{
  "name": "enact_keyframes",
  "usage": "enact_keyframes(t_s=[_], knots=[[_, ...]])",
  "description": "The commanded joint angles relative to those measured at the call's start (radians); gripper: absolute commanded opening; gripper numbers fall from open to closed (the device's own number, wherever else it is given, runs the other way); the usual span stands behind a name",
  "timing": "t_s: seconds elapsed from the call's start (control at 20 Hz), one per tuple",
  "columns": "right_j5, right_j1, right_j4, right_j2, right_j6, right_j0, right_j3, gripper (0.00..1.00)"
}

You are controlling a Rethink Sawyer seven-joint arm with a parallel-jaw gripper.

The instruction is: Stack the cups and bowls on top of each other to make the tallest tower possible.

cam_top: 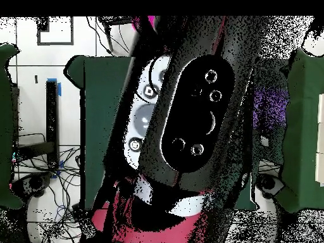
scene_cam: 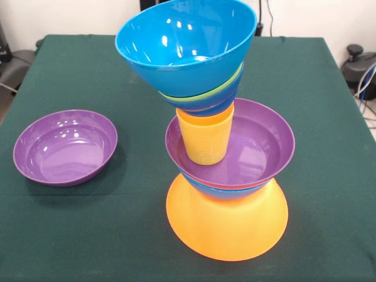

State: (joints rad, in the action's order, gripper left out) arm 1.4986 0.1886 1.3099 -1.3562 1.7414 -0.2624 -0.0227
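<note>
Nearest the front camera, the wide yellow-orange bowl [scene_cam: 228, 222] sits upside down on the green table [scene_cam: 76, 235] as the base of the tower [scene_cam: 220, 135], which stands a little right of the table's middle. On that base rests a blue bowl [scene_cam: 226, 191], mostly hidden, with a thin pinkish rim just visible between it and the shallow purple bowl [scene_cam: 258, 141] nested upright on top. Inside this purple bowl stands the ribbed yellow cup [scene_cam: 205, 138], upright. On the cup's mouth sits a cluster of nested bowls, tilted toward the camera: a dark blue one [scene_cam: 205, 104] lowest, a green rim [scene_cam: 200, 96] above it, and the large bright blue bowl [scene_cam: 185, 41] on top, its opening tipped forward and left. A second purple bowl [scene_cam: 64, 147] lies upright and alone on the table, well apart to the left of the tower. In the overhead view the robot's arm [cam_top: 190, 114] fills most of the frame and hides the table's middle; the gripper itself cannot be made out in either view, so whether its fingers are released or clenched cannot be told.
</note>
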Motion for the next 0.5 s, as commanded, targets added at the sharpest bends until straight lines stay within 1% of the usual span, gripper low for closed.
enact_keyframes(t_s=[0.05, 0.5], knots=[[0.037, -0.032, 0.052, -0.071, -0.378, -0.041, 0.036, 0.00], [0.006, -0.045, 0.143, -0.149, -0.410, -0.066, 0.039, 0.00]])
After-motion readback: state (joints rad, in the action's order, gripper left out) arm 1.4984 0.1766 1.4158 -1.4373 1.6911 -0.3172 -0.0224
